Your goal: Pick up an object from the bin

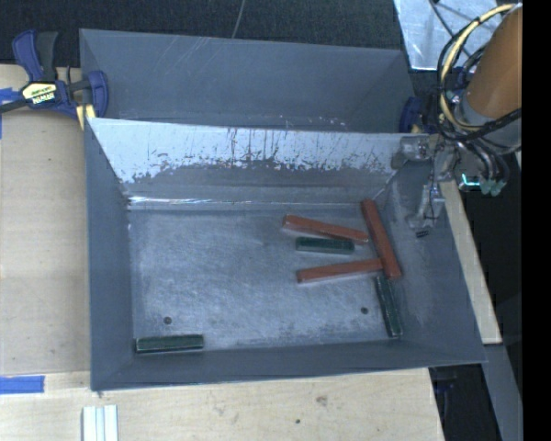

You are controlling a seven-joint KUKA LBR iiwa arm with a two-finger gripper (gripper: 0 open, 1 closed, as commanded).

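Note:
My gripper (427, 211) hangs over the bin's right wall, above and just right of the sticks, with nothing seen in it. Nearest to it is a red-brown stick (381, 239) lying steeply along the right side of the floor. A second red-brown stick (326, 229) lies to its left, with a short dark green stick (326, 243) right under it. A third red-brown stick (340, 271) lies lower, its right end meeting the steep one. Another dark green stick (388, 307) runs down towards the front right corner.
One more dark green stick (169, 344) lies flat in the front left corner. The arm with its cables stands outside the bin's right rim. The rest of the left half of the floor is bare metal.

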